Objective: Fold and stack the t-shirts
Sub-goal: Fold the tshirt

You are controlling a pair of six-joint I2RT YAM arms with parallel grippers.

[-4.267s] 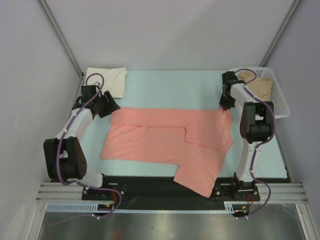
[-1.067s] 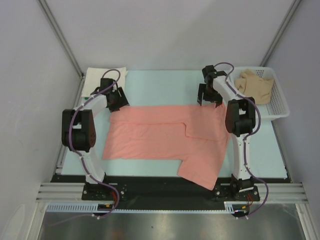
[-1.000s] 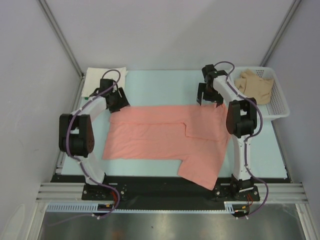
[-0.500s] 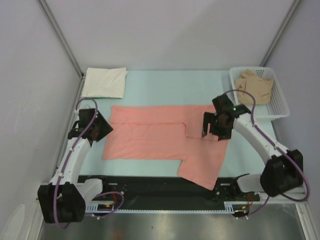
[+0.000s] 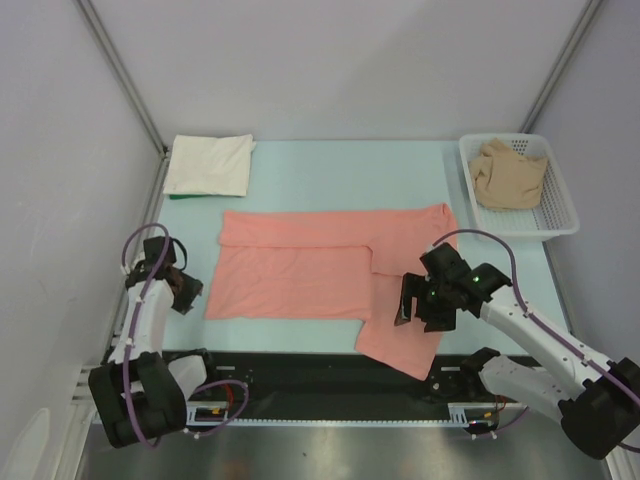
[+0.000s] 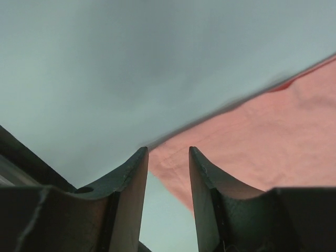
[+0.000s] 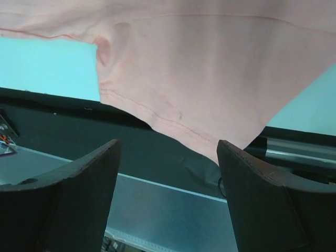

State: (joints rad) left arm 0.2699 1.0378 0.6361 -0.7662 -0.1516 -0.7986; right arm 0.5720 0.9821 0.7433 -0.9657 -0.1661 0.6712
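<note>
1. Pale blue-green table point(image 5: 330, 175) fills a grey-walled booth; a cream shirt point(image 5: 210, 165) lies folded at its far left corner, well beyond the left pincer point(image 5: 186, 292); a tan shirt point(image 5: 510, 172) sits crumpled in a white basket point(image 5: 565, 215) at the far right, well beyond the right pincer point(image 5: 408, 306).
2. The pink shirt point(image 5: 300, 265) lies spread flat between the two pincers, with a folded band along its far side; its near right flap droops past the table edge onto the black rail point(image 5: 300, 365), directly under the right pincer.
3. The left pincer is released; its fingers point(image 6: 131, 178) stand a narrow gap apart with nothing between them, and the shirt's near left corner lies just ahead of the tips; the right pincer is also released, fingers point(image 7: 79, 184) spread wide, hanging above the drooping flap and apart from it.
4. The step in hand looks like the reach for the near edge, ahead of the next fold; the next move likely calls for each pincer to drop onto its own near corner and pinch a single layer; the hanging flap probably needs lifting back onto the table first, or it may drag.
5. A second ago both pincers sat at the shirt's far corners; half a second ago the right one hung over the shirt's right side; both have since drawn back to the near side; the shirt itself has barely shifted, though it lies squarer than four seconds ago.
</note>
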